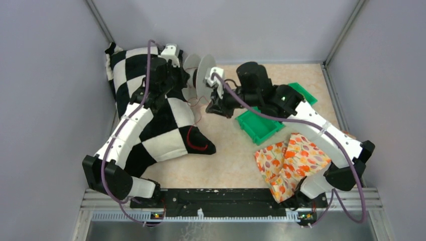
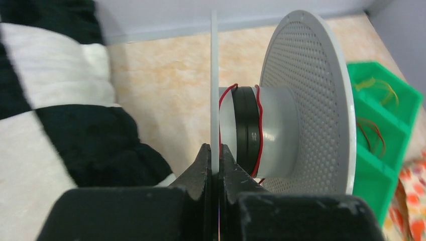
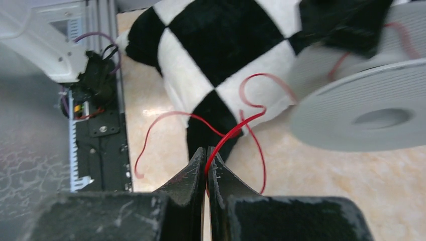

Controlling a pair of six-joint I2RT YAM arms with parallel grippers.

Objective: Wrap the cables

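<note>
A grey spool (image 1: 201,80) hangs above the table's far middle. My left gripper (image 2: 215,155) is shut on the spool's thin flange (image 2: 214,75), seen edge-on, with the perforated flange (image 2: 311,100) to its right. A thin red cable (image 2: 259,125) runs round the hub (image 2: 276,130). My right gripper (image 3: 206,153) is shut on the same red cable (image 3: 231,133), which loops loosely over the table and the cushion toward the spool (image 3: 371,115). From above, the right gripper (image 1: 215,107) sits just below the spool. More thin yellowish cables (image 2: 377,88) and reddish ones (image 2: 371,135) lie in the green bin.
A black-and-white checkered cushion (image 1: 150,125) lies under the left arm, with a red cable loop (image 1: 197,143) on it. A green bin (image 1: 261,125) stands under the right arm, and a floral cloth (image 1: 289,163) lies in front of it. Grey walls enclose the table.
</note>
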